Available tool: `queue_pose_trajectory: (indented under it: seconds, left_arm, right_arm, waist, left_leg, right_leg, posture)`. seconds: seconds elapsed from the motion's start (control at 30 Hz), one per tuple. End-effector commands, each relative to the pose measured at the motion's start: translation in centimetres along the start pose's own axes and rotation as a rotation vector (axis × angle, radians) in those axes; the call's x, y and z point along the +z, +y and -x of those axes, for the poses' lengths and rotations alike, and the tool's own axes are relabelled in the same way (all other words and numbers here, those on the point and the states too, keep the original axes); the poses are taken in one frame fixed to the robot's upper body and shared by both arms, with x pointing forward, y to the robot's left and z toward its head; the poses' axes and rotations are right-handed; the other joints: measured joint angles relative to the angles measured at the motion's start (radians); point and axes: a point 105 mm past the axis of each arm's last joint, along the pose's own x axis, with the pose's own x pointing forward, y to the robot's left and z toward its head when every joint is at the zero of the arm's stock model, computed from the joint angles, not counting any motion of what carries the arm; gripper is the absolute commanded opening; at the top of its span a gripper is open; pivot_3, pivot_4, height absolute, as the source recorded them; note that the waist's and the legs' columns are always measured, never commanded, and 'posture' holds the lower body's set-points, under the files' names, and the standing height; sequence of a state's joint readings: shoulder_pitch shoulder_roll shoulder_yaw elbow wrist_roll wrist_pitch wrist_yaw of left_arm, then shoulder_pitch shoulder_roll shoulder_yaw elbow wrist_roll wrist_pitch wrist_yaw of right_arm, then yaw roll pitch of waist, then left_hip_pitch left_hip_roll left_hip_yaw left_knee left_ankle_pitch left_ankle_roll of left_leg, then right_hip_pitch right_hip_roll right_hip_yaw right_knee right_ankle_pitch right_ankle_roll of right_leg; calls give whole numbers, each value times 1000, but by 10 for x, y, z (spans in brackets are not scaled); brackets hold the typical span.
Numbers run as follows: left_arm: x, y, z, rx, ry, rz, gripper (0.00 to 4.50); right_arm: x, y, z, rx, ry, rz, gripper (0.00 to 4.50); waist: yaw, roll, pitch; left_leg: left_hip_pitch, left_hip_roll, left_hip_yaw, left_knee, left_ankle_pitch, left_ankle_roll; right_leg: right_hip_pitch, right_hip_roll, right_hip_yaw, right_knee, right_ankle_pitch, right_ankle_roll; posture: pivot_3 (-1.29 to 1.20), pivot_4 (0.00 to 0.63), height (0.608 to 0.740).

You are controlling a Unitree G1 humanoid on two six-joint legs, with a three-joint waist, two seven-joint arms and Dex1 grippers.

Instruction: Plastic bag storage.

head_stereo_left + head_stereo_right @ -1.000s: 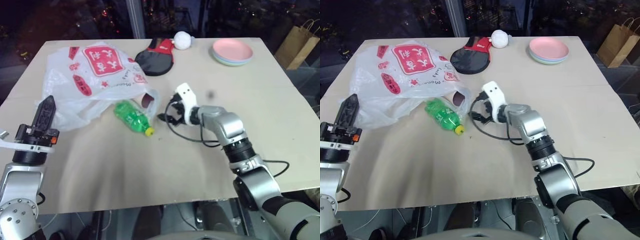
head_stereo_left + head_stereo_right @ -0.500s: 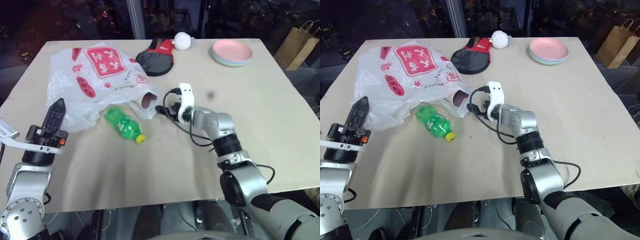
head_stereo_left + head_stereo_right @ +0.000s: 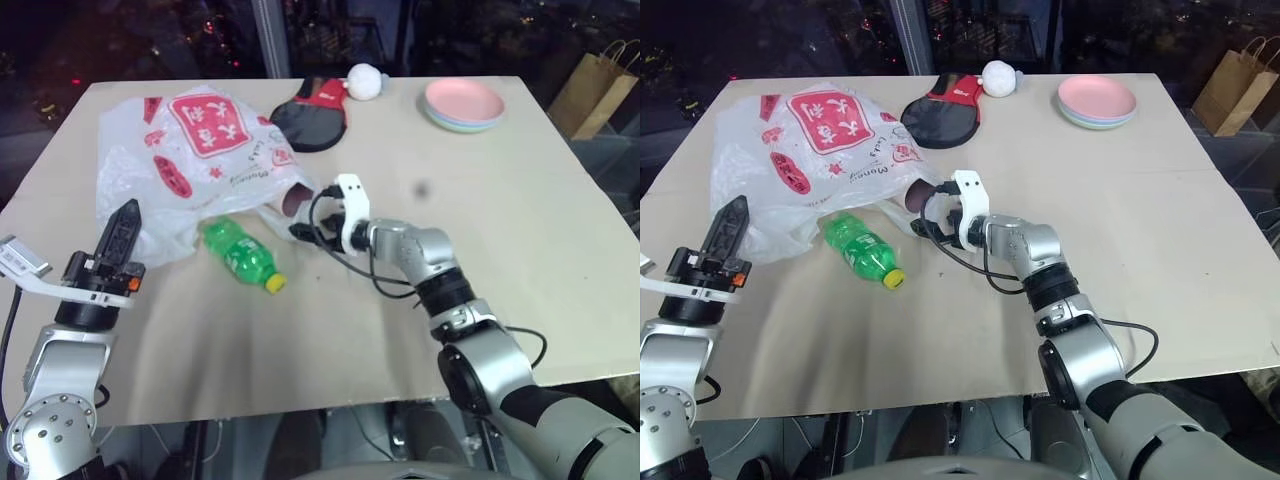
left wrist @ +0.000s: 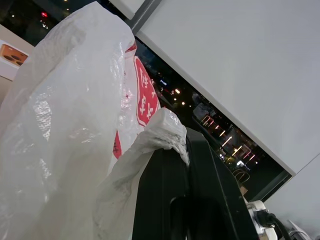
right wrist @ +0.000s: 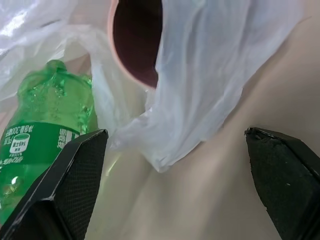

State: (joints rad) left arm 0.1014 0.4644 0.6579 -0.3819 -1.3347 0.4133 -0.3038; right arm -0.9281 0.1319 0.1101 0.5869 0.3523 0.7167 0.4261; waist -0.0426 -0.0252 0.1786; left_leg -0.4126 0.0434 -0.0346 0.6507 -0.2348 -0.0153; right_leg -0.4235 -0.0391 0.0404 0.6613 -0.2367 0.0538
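On the table's far left, the bag (image 3: 190, 150) lay spread, unstored. The left gripper (image 4: 186, 150) pinched one handle; the right gripper (image 5: 175, 165), spread wide, neared its loose flap beside a bottle (image 3: 240, 255).

Crinkly glossy thin-film plastic bag (image 3: 190, 150), shiny green plastic bottle (image 3: 238, 254), matt cardboard-like table (image 3: 330, 330)

You have a green bottle (image 3: 238, 254) lying on its side near the tabletop's (image 3: 520, 250) middle, yellow cap toward the near edge. At the far edge sit a black-and-red paddle case (image 3: 312, 114), a white ball (image 3: 364, 81) and stacked pastel plates (image 3: 464, 104). A brown paper bag (image 3: 596, 88) stands beyond the far right corner.
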Motion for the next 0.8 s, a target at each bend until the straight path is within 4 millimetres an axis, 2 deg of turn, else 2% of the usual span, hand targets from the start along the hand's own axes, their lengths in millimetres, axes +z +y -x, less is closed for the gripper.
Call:
queue_pose_trajectory:
  seconds: [0.03,0.13,0.2,0.3,0.43,0.6,0.8]
  left_arm:
    - [7,-12,-1,-44,-16,-28,0]
    - [6,-11,-1,-39,-8,-29,0]
    - [5,-11,-1,-40,-3,-28,0]
    - [2,-10,-1,-42,4,-20,0]
    - [0,-9,-1,-44,8,-16,0]
    - [-3,-9,-1,-50,15,-10,0]
    - [-6,-9,-3,-58,33,-5,0]
  right_arm:
    - [1,44,-5,174,26,217,4475]
    - [-7,45,19,262,98,374,4475]
    - [-9,51,31,312,121,411,4475]
    - [-6,71,41,390,125,429,4475]
    - [-4,84,44,422,126,432,4475]
    - [-18,103,55,516,211,462,4475]
    - [-24,104,41,455,227,436,4475]
  waist:
    - [-3,0,0]
    - [3,0,0]
    - [10,0,0]
    - [7,0,0]
    - [-2,0,0]
    - [4,0,0]
    - [1,0,0]
  left_leg:
    - [0,0,0,0,0,0]
    - [-1,0,0,0,0,0]
    - [-2,0,0,0,0,0]
    - [-1,-1,0,0,0,0]
    - [1,2,-1,-1,0,0]
    - [-1,3,0,0,0,0]
    - [0,3,-1,0,0,0]
  right_leg:
    - [0,0,0,0,0,0]
    - [0,0,0,0,0,0]
    - [0,-1,-1,-2,0,0]
    - [0,-2,-1,-2,0,0]
    - [0,2,0,0,0,0]
    - [0,3,-1,-1,0,0]
    - [0,3,0,0,0,-1]
  posture:
    - [0,150,740]
    - [0,150,740]
    - [0,150,740]
    - [0,150,740]
    - [0,150,740]
    - [0,150,740]
    - [0,150,740]
